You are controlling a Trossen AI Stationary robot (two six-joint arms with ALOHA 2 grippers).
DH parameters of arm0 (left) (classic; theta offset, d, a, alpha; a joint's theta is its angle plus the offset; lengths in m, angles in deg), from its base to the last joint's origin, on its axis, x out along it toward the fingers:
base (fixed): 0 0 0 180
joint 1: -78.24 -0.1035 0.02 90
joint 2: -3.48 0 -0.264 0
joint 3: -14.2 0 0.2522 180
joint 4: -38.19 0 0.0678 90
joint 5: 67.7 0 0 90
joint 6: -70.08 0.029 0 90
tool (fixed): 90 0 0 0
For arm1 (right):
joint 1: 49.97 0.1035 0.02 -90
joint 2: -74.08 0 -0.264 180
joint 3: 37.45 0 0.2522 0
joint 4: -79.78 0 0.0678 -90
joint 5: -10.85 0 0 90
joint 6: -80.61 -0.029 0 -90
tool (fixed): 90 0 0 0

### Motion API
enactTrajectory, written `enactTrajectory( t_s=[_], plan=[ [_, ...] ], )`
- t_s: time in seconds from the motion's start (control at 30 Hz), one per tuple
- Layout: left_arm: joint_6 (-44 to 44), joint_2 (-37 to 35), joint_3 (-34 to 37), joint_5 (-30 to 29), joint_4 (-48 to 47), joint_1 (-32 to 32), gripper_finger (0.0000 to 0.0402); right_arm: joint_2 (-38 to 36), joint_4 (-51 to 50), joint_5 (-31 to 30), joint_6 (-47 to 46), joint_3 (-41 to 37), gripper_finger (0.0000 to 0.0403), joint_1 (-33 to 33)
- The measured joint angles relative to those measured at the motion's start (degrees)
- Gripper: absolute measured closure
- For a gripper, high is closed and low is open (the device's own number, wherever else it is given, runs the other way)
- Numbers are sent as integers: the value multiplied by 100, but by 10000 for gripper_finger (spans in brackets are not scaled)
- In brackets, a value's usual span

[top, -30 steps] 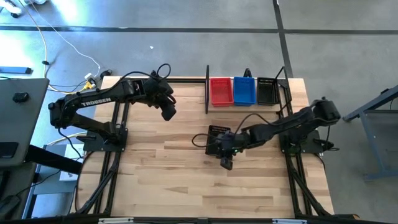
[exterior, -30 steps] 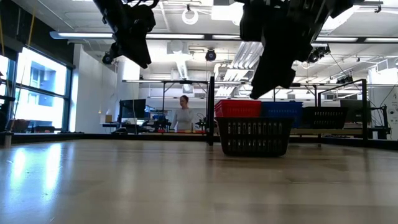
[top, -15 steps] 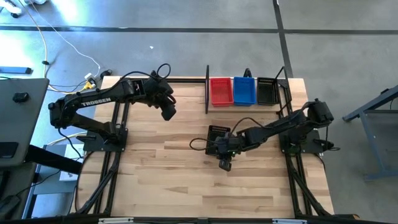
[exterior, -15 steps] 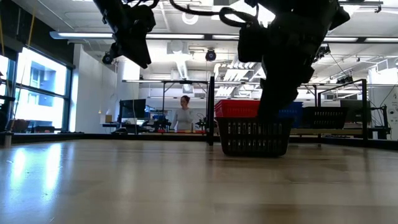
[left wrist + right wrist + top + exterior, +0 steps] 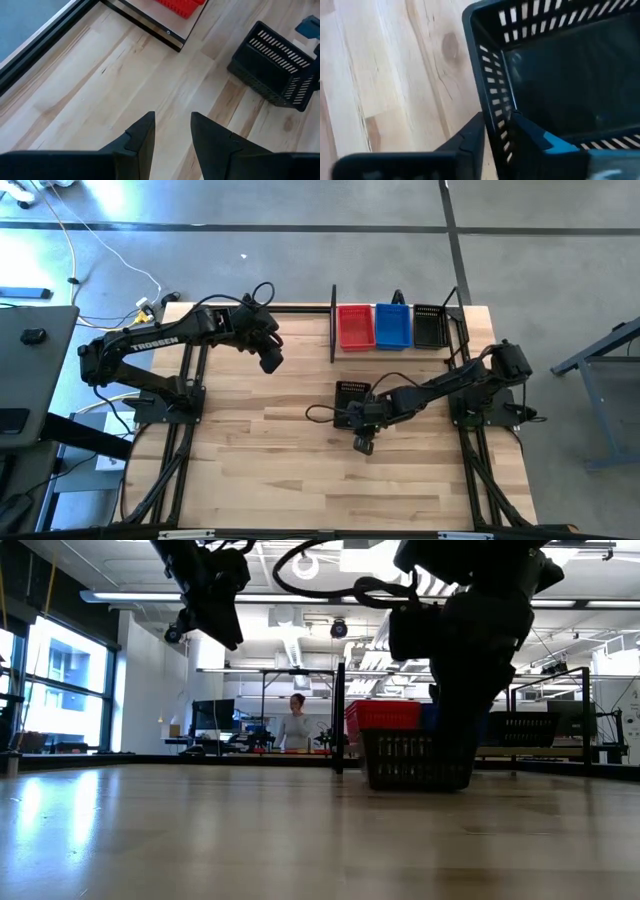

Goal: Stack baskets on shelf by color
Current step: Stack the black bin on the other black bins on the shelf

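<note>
A lone black basket point(image 5: 350, 391) stands on its base on the table, right of centre. It also shows in the left wrist view point(image 5: 274, 64) and the low view point(image 5: 405, 760). My right gripper point(image 5: 361, 416) reaches down at its near side and is closing on one wall. On the shelf point(image 5: 333, 330) at the far edge sit a red basket point(image 5: 355, 327), a blue basket point(image 5: 393, 326) and a black basket point(image 5: 430, 327), side by side. My left gripper point(image 5: 172, 124) hangs open above the table's far left part, holding nothing. My right gripper straddles the black basket's slotted side wall point(image 5: 494, 116), with one finger point(image 5: 527, 131) inside the basket and the other finger point(image 5: 470, 134) outside. The fingers slant steeply down from the table's right. The basket sits upright with its base on the table.
Black arm-mount frames point(image 5: 185, 395) run along the table's left and right sides. Bare wood lies between the lone basket and the shelf, and across the near half. A person point(image 5: 295, 725) stands far off in the room behind.
My right gripper has gone down toward the lone black basket and tipped more steeply. In the low view it now hangs in front of the basket's right part instead of above it.
</note>
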Motion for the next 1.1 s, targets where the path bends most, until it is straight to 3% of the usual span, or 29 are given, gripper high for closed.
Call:
enactTrajectory(
  t_s=[0.2, 0.47, 0.73, 1.1],
  plan=[
    [0, 0, 0, -16, 4, -2, 287, -91, -49, 27, 0, 0, 394, 6],
    [0, 0, 0, -20, 27, 0, 287, -422, -308, 8, 107, 2, 399, 164],
    [-2, 0, 0, -38, 28, -2, 287, -1297, -1111, -137, 302, 0, 402, 292],
    [-2, 0, 0, -42, 80, 0, 287, -2802, -2140, -1075, 958, 0, 403, 283]
  ],
)
